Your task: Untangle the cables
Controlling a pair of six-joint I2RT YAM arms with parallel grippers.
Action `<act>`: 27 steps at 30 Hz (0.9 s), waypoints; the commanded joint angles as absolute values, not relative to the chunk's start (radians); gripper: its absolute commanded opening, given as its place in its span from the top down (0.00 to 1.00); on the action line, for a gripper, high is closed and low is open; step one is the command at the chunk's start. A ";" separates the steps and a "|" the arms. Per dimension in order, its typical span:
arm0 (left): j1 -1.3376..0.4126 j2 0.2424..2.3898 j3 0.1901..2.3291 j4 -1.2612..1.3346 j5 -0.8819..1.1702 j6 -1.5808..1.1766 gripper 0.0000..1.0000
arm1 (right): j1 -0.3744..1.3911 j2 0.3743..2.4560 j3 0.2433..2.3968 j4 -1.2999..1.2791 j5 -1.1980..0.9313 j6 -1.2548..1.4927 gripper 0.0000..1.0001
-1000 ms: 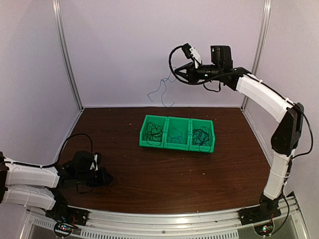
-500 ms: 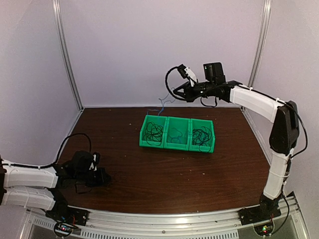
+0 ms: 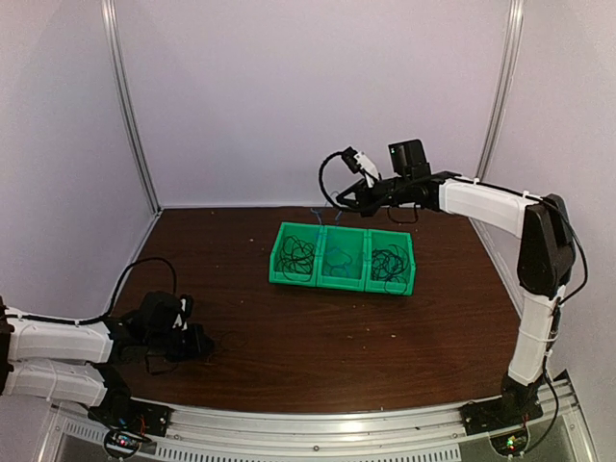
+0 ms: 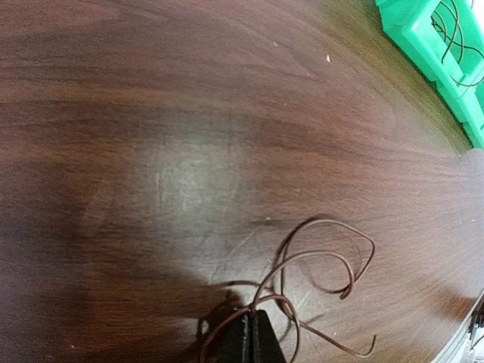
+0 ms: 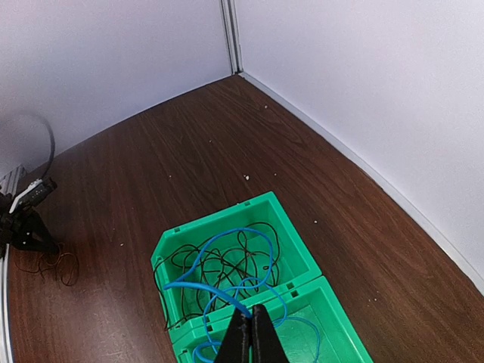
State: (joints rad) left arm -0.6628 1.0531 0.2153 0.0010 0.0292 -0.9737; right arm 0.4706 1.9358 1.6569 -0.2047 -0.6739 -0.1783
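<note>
A green three-compartment bin [image 3: 417, 262] stands mid-table. Black cables [image 3: 295, 255] fill its left compartment and more black cables [image 3: 390, 262] its right one. My right gripper [image 3: 346, 199] hovers above the bin, shut on a blue cable [image 5: 198, 287] that loops down over the left and middle compartments; its tips [image 5: 251, 314] pinch one strand. My left gripper [image 3: 202, 344] rests low at the near left, shut on a thin brownish cable [image 4: 333, 261] that curls on the table ahead of its tips [image 4: 253, 316].
Pale walls with aluminium posts [image 3: 130, 106] close in the back and sides. A thick black hose [image 3: 327, 178] loops off the right wrist. A metal rail [image 3: 318, 423] runs along the near edge. The bin's corner [image 4: 423, 38] shows in the left wrist view.
My right arm has come down from high above toward the bin, bringing the blue cable with it. The left arm has barely moved.
</note>
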 commanded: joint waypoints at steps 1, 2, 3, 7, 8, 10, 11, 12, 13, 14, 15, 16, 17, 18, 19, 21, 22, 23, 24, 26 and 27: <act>-0.658 1.066 0.229 0.034 0.017 -0.958 1.00 | 0.454 1.906 1.621 -0.156 -0.673 -0.181 1.00; -0.658 1.069 0.230 0.034 0.018 -0.958 1.00 | 0.453 1.898 1.620 -0.154 -0.675 -0.180 1.00; -0.658 1.072 0.231 0.035 0.020 -0.956 1.00 | 0.453 1.890 1.619 -0.156 -0.674 -0.180 1.00; -0.658 1.084 0.236 0.039 0.021 -0.954 1.00 | 0.451 1.856 1.615 -0.172 -0.662 -0.191 1.00; -0.658 1.084 0.236 0.041 0.021 -0.954 1.00 | 0.452 1.855 1.614 -0.180 -0.660 -0.198 1.00; -0.658 1.088 0.236 0.047 0.022 -0.954 1.00 | 0.450 1.861 1.610 -0.196 -0.655 -0.209 1.00; -0.658 1.091 0.237 0.049 0.023 -0.955 1.00 | 0.448 1.865 1.603 -0.199 -0.655 -0.212 1.00; -0.658 1.092 0.238 0.049 0.024 -0.955 1.00 | 0.445 1.869 1.596 -0.201 -0.657 -0.214 1.00; -0.658 1.093 0.238 0.049 0.025 -0.954 1.00 | 0.444 1.873 1.589 -0.201 -0.657 -0.213 1.00; -0.658 1.094 0.238 0.049 0.026 -0.954 1.00 | 0.441 1.878 1.584 -0.200 -0.657 -0.214 1.00; -0.658 1.093 0.238 0.048 0.027 -0.953 1.00 | 0.439 1.882 1.578 -0.202 -0.657 -0.217 1.00; -0.658 1.091 0.236 0.047 0.028 -0.954 1.00 | 0.437 1.885 1.574 -0.206 -0.655 -0.224 1.00; -0.658 1.089 0.236 0.044 0.027 -0.954 1.00 | 0.434 1.888 1.570 -0.212 -0.652 -0.234 1.00; -0.658 1.084 0.236 0.040 0.026 -0.953 1.00 | 0.431 1.894 1.567 -0.219 -0.651 -0.245 1.00; -0.658 1.081 0.236 0.035 0.024 -0.953 1.00 | 0.427 1.898 1.566 -0.228 -0.646 -0.255 1.00; -0.658 1.072 0.236 0.027 0.019 -0.953 1.00 | 0.420 1.906 1.563 -0.248 -0.644 -0.275 1.00; -0.658 1.069 0.235 0.026 0.017 -0.952 1.00 | 0.418 1.910 1.561 -0.253 -0.640 -0.282 1.00; -0.658 1.068 0.233 0.026 0.016 -0.952 1.00 | 0.417 1.917 1.562 -0.259 -0.634 -0.293 1.00; -0.658 1.068 0.232 0.028 0.015 -0.951 1.00 | 0.418 1.930 1.564 -0.270 -0.632 -0.300 1.00; -0.658 1.071 0.231 0.034 0.016 -0.953 1.00 | 0.419 1.976 1.605 -0.314 -0.635 -0.308 1.00; -0.658 1.075 0.232 0.037 0.015 -0.953 1.00 | 0.421 2.008 1.636 -0.348 -0.639 -0.313 1.00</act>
State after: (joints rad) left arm -0.6628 1.0775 0.2211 0.0273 0.0292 -0.9668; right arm 0.4248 1.9133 1.5780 -0.2485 -0.6544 -0.2718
